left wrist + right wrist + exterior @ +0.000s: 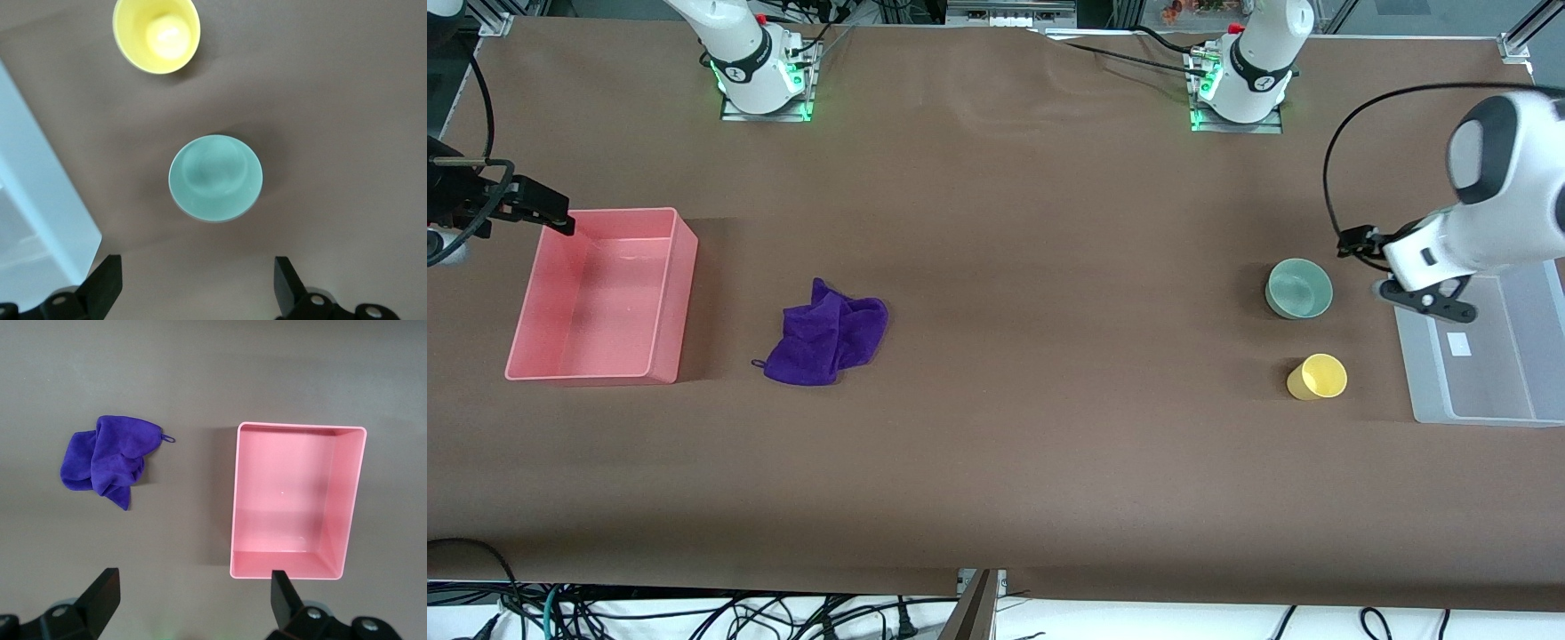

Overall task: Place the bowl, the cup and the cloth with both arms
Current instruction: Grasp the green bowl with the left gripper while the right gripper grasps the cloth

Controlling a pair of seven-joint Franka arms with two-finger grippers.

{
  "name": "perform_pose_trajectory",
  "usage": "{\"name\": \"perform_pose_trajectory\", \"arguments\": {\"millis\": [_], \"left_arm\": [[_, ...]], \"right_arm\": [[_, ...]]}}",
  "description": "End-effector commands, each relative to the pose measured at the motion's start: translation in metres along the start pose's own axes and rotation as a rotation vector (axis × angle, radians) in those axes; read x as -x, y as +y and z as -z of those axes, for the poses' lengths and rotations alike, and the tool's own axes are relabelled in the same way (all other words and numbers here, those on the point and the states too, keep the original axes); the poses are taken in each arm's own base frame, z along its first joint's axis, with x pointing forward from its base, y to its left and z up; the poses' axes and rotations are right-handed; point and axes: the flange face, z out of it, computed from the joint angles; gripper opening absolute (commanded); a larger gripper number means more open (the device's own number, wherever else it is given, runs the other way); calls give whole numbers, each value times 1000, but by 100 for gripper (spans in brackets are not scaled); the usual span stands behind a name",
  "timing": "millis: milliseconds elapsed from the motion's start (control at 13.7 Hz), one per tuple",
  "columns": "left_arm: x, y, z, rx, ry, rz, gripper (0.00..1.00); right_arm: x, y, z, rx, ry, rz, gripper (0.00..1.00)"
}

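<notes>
Left hand [1427, 298] raised beside bowl [1299, 288], fingers [103, 287] apart, empty, right hand [543, 213] raised at pink bin [663, 293] edge, fingers [100, 597] apart, empty.

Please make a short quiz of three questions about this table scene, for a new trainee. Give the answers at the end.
1. True or false: the cloth lies inside the pink bin.
2. Which is nearer to the front camera: A) the bowl B) the cup C) they are equally near
3. Fill in: the left gripper hangs with its fingers open above the table beside the ____ bin.

Key
1. False: the cloth is on the table beside the pink bin, toward the left arm's end of it. The right gripper, open, is over that bin's end of the table.
2. B
3. clear
</notes>
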Motion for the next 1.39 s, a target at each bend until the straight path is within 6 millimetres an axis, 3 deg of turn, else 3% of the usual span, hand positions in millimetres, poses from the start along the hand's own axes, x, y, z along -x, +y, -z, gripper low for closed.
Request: {"name": "perform_pose_trajectory", "arguments": {"millis": [0, 219, 365, 438, 657, 730, 949, 1095, 1168, 1314], "left_arm": [[9, 0, -60, -45, 81, -97, 100], [-1, -28, -118, -60, 140, -197, 100], [-3, -44, -148, -61, 155, -213, 100], [-2, -50, -159, -58, 155, -222, 89], [-4, -49, -182, -34, 131, -245, 10], [-4, -49, -183, -32, 131, -243, 0], [-7, -50, -178, -37, 138, -245, 0], [-7, -50, -171, -42, 143, -249, 0], [-6, -51, -158, -52, 154, -244, 0], [-1, -55, -111, -47, 131, -237, 0]], "right_arm": [[-7, -1, -11, -18, -17, 12, 100], [-28, -4, -46, -23, -65, 12, 100], [-58, -15, -109, -29, -142, 35, 100], [-69, -26, -130, -36, -151, 52, 100], [-83, -77, -180, -38, -105, 113, 100], [-88, -87, -202, -45, -100, 123, 100], [-102, -128, -272, -59, -110, 170, 100], [-107, -143, -311, -58, -127, 188, 100], [-107, -157, -327, -57, -135, 205, 100], [-99, -174, -349, -48, -143, 158, 100]]}}
